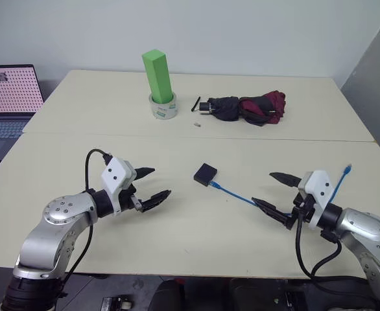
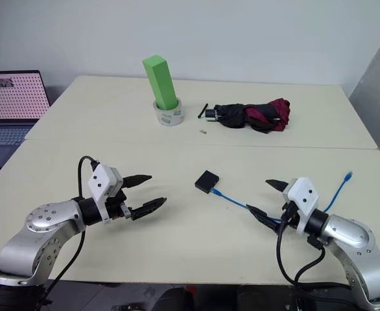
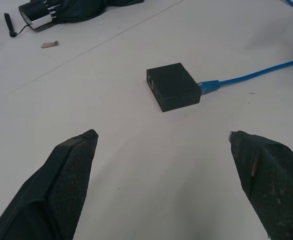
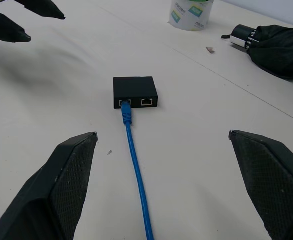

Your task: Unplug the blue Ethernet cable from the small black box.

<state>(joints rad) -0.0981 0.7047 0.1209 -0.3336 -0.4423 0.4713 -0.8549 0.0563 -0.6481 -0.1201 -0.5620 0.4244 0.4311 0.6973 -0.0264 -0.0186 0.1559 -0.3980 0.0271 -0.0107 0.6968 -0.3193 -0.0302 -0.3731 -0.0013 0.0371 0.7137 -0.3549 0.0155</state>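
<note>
On the pale table [image 1: 177, 227] the left gripper [image 1: 151, 184] and the right gripper [image 1: 272, 191] hover on either side of the small black box [image 1: 205, 173], both with fingers spread wide and holding nothing, so the task seems to be at the approach step. The box lies flat near the middle of the table with the blue Ethernet cable [image 4: 136, 175] plugged into one of its two side ports (the other port is free), the cord trailing off toward the right arm. The next move likely calls for one gripper pinning the box while the other pinches the plug [image 4: 126, 113] and pulls it straight out.
</note>
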